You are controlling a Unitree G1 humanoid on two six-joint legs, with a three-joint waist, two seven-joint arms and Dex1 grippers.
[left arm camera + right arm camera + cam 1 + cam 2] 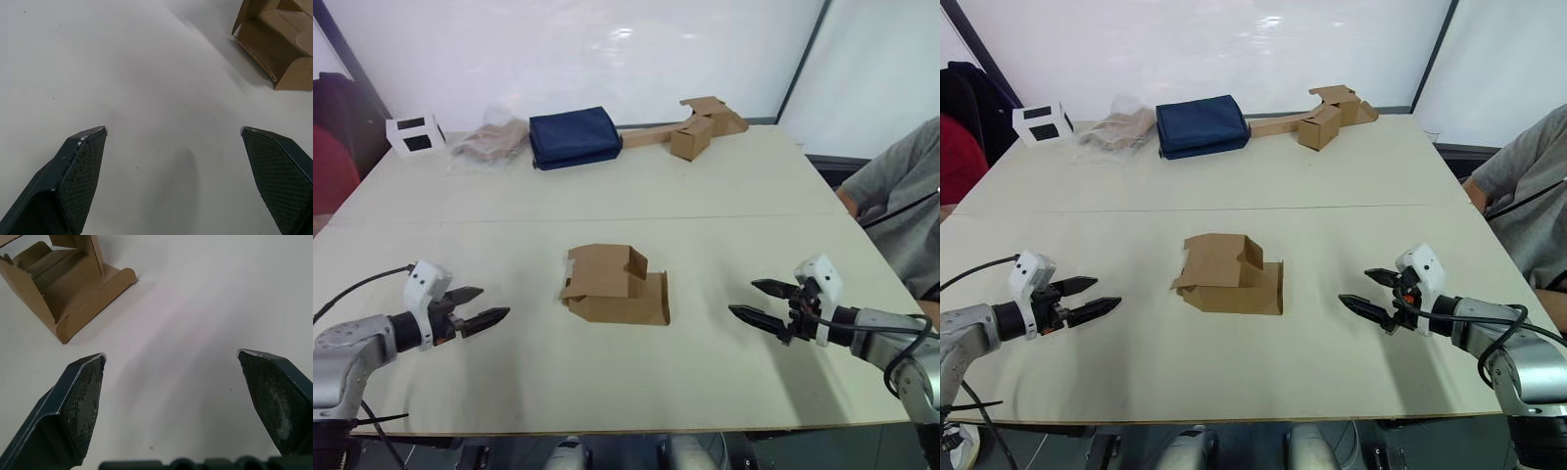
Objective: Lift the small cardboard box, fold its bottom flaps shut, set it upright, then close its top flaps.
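So far nothing of the job is done, as I read it. The small cardboard box [617,286] lies on its side in the middle of the table [705,206], between my two arms and touched by neither. Its flaps at both ends hang loose: one flap [656,297] lies flat on the tabletop toward my right, others stick out at the end toward my left, and I cannot tell from here which end is the bottom.

My left gripper [481,305] hovers low over the table, well apart from the box on its left side, fingers spread with nothing between them. My right gripper [762,303] does the same on the other side, also spread and empty, pointed inward at the box. In the right wrist view the open end of the box [58,289] faces me, so I can see into it.

Everything remains: lifting it, folding the bottom flaps, standing it up, and shutting the top flaps. The heap of cardboard pieces [700,125], the dark blue pouch [574,137] and the white-and-black small box [415,134] at the far edge are not mine to handle.
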